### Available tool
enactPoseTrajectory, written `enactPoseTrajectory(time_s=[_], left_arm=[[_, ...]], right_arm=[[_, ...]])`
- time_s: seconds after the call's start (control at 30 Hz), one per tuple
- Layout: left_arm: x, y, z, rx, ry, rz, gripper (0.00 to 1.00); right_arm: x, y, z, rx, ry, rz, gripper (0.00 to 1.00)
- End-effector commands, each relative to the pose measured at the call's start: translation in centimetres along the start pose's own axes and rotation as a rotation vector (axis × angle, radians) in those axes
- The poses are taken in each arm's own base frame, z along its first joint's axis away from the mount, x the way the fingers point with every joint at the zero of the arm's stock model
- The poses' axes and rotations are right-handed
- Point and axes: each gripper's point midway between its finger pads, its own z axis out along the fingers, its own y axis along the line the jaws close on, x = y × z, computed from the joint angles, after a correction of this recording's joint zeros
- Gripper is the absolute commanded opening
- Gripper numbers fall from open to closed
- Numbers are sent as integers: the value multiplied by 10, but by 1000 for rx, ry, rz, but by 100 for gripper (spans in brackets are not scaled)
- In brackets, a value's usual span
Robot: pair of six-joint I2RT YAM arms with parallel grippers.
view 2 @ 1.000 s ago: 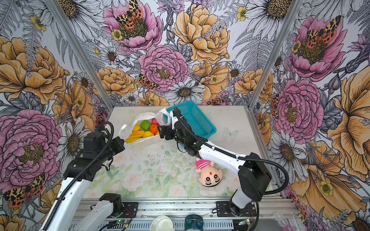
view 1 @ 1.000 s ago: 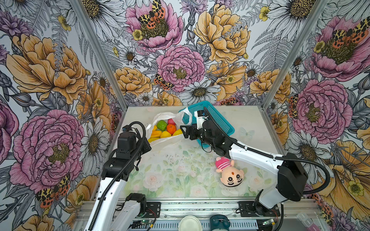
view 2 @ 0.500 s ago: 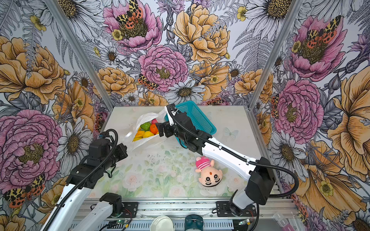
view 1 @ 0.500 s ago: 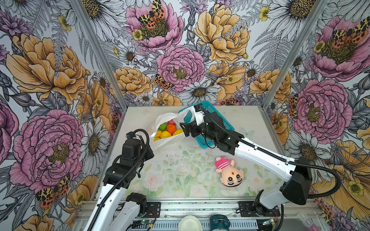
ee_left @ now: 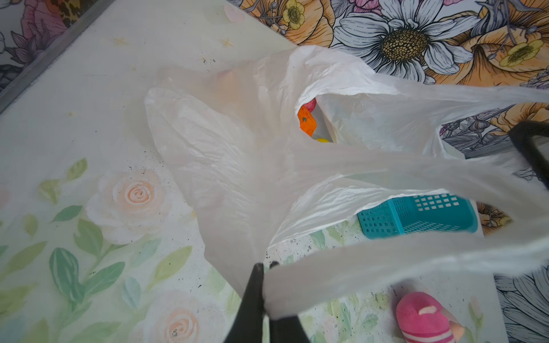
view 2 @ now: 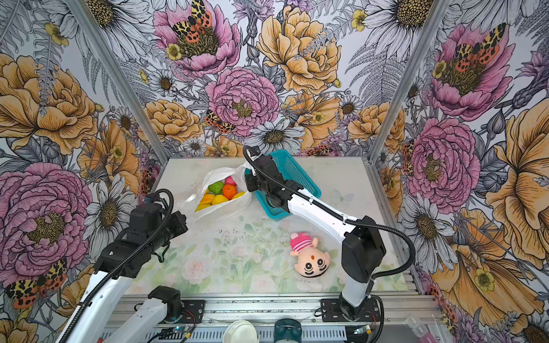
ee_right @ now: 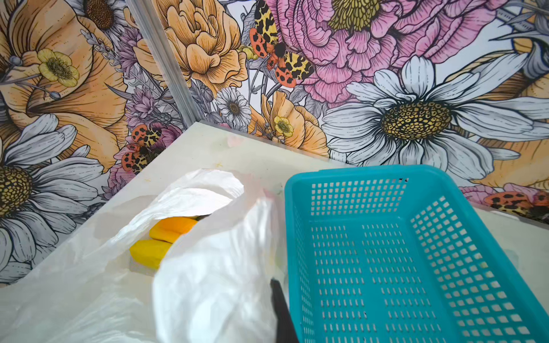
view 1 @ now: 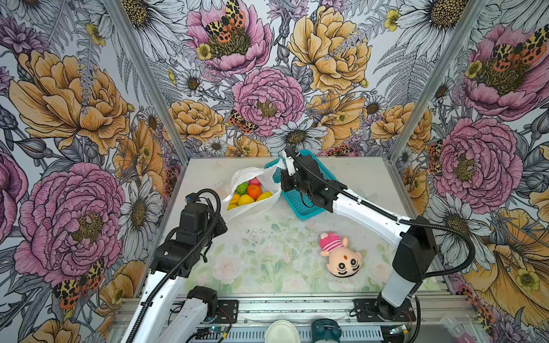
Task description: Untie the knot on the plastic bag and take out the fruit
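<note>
One plastic bag [ee_left: 222, 148] held between left gripper [ee_left: 264, 265], right gripper [ee_right: 269, 285]; fruit [view 1: 248, 193] inside.

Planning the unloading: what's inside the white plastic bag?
Toy fruit: one green, one orange, one pink-red, several yellow. The plastic bag and top fruits cover anything underneath.

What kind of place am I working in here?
Probably a lab test booth, not a home: floral wall panels enclose the small table on three sides, an aluminium rail runs along its front, and the props are toy fruit.
</note>
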Motion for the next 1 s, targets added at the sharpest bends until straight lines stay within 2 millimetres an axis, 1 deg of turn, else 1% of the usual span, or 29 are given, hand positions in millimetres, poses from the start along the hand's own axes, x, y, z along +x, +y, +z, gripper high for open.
enactPoseTrajectory(time_s=[0.0,0.03,0.1,0.13,0.2,0.23,0.3,0.33,0.37,0.4,0.43,0.5,0.57,0.6,0.63,0.7,0.73,0.8,0.83,0.87,0.9,0.97], left_arm=[[-43,-13,-38,11,-106,43,34],[-57,-19,-53,23,-140,51,47],[-85,-32,-83,61,-212,59,66],[-98,-41,-98,89,-252,64,74],[-121,-55,-123,137,-318,73,84],[-134,-61,-134,151,-351,79,86],[-155,-75,-144,168,-385,97,87],[-165,-83,-141,171,-386,116,88],[-171,-91,-135,175,-374,136,88],[-178,-100,-123,179,-352,160,88],[-182,-110,-108,184,-321,185,88],[-182,-120,-71,162,-250,225,89],[-174,-122,-28,115,-169,257,92],[-167,-120,-3,75,-121,288,96],[-158,-117,23,43,-66,325,96],[-135,-109,68,-8,42,387,95],[-120,-105,90,-22,106,426,94],[-94,-101,121,-38,204,533,84],[-82,-97,132,-57,239,588,84],[-74,-93,137,-75,259,625,84],[-70,-89,140,-97,269,654,84],[-69,-89,135,-91,257,662,84]], right_arm=[[-21,8,-33,-5,-70,17,0],[-16,22,-41,-25,-69,9,0],[-10,30,-54,-39,-83,12,0],[-8,34,-60,-51,-96,19,0],[0,39,-67,-72,-104,42,0],[5,41,-70,-83,-107,57,0],[16,42,-73,-96,-108,80,0],[21,43,-74,-106,-108,92,0],[25,43,-75,-113,-108,105,0],[28,44,-76,-126,-111,113,0],[30,44,-76,-134,-112,118,0],[30,43,-78,-130,-111,120,0],[30,42,-80,-128,-113,122,0],[30,41,-82,-125,-115,127,0],[31,40,-83,-121,-117,130,0],[32,36,-84,-105,-118,134,0],[32,35,-83,-102,-118,134,0],[32,33,-81,-98,-114,137,0],[32,33,-80,-100,-112,136,0],[32,32,-78,-100,-109,140,0],[33,33,-77,-104,-106,141,0],[34,32,-73,-104,-96,147,0]])
